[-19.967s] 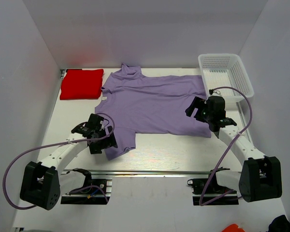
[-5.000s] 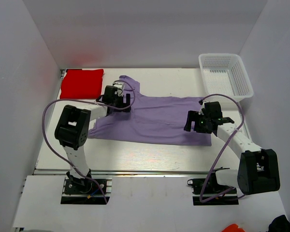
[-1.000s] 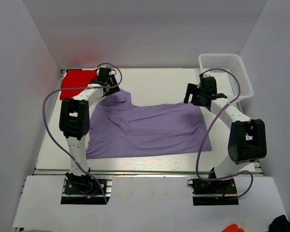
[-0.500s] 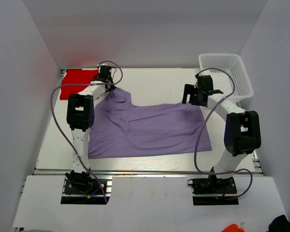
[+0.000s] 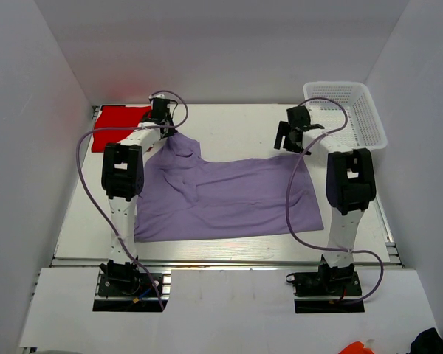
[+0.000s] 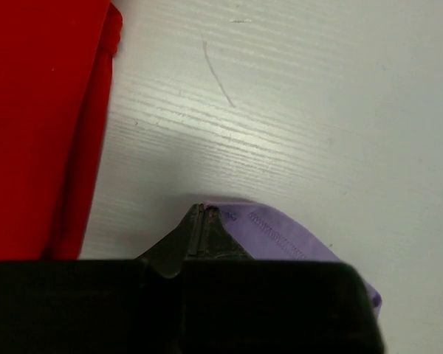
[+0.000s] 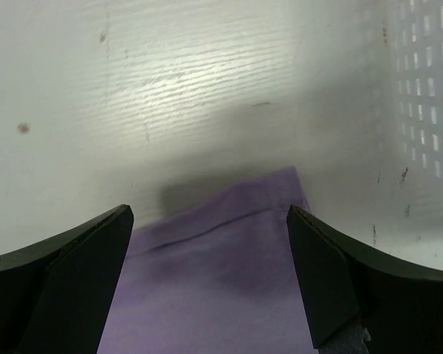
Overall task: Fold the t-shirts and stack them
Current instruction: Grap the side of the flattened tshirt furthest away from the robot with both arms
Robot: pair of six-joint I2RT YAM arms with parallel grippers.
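The lavender t-shirt lies spread and partly folded across the middle of the table. My left gripper is at its far left corner, shut on the hem; in the left wrist view the fingertips pinch the lavender cloth. The red t-shirt lies as a folded rectangle at the far left, and its edge shows beside the left gripper. My right gripper hovers open over the shirt's far right corner; in the right wrist view that corner lies between and below the wide-apart jaws.
A white mesh basket stands at the far right, its wall close to my right gripper. White walls enclose the table on three sides. Both arms stretch far out from their bases, cables looping above the cloth.
My left gripper has shut on the lavender shirt's far left corner. The right arm has swung further back over the far right corner, its gripper still open.
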